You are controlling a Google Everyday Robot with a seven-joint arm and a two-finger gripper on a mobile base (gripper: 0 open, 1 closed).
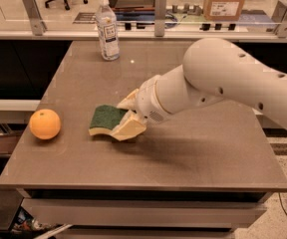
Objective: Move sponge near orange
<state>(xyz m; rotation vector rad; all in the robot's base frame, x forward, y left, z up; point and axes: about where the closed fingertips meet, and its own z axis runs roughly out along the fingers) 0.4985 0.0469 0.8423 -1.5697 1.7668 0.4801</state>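
The sponge [105,118], dark green on top with a pale yellow foam layer, is held in my gripper [126,116] low over the left half of the grey-brown table [183,148]. The gripper's cream fingers are shut on the sponge's right end, one finger [127,101] behind it and one in front. The orange [45,124] sits near the table's left edge, a short gap to the left of the sponge. My white arm reaches in from the right.
A clear plastic water bottle [107,29] stands at the table's back left. A counter with metal posts and a cardboard box [225,4] runs behind the table. The table's left edge lies just beyond the orange.
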